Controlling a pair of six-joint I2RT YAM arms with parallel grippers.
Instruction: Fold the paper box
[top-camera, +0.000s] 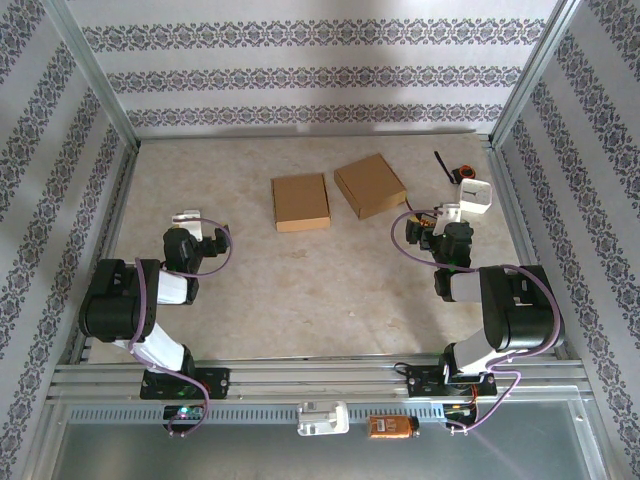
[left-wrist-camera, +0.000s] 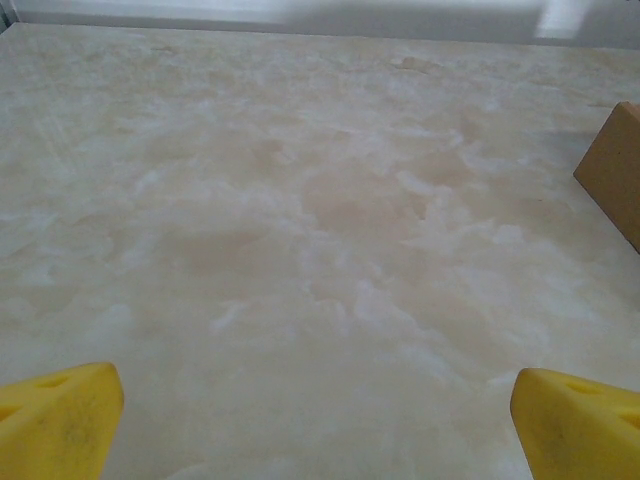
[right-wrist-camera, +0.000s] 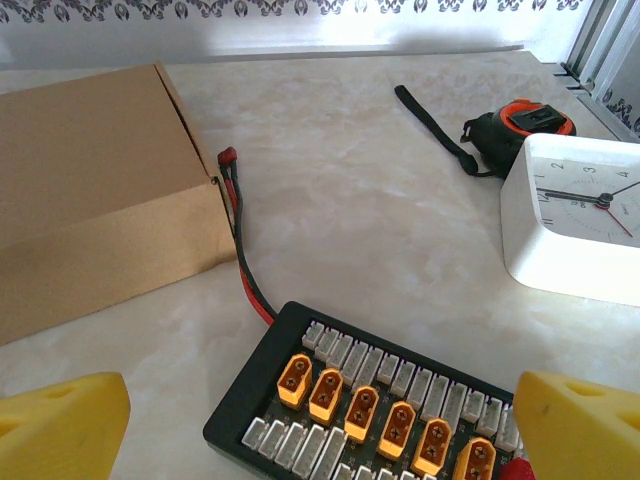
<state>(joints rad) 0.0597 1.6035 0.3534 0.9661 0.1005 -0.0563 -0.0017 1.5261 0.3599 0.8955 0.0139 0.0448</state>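
Two closed brown paper boxes lie flat mid-table: one (top-camera: 300, 202) in the centre, the other (top-camera: 370, 185) turned at an angle to its right. My left gripper (top-camera: 190, 222) hovers left of them, open over bare tabletop (left-wrist-camera: 318, 425), and a box corner (left-wrist-camera: 615, 175) shows at that view's right edge. To the right of the angled box, my right gripper (top-camera: 445, 215) stands open (right-wrist-camera: 320, 430) over a black connector board (right-wrist-camera: 370, 400). That box (right-wrist-camera: 90, 200) sits ahead and to the left of its yellow fingertips (right-wrist-camera: 60, 425).
A white clock (right-wrist-camera: 580, 215) and an orange-black tape measure (right-wrist-camera: 520, 125) stand at the right near the frame wall. A red-black cable (right-wrist-camera: 240, 240) runs from the board to the box corner. A white part (top-camera: 322, 418) and an orange item (top-camera: 392, 427) rest on the front rail.
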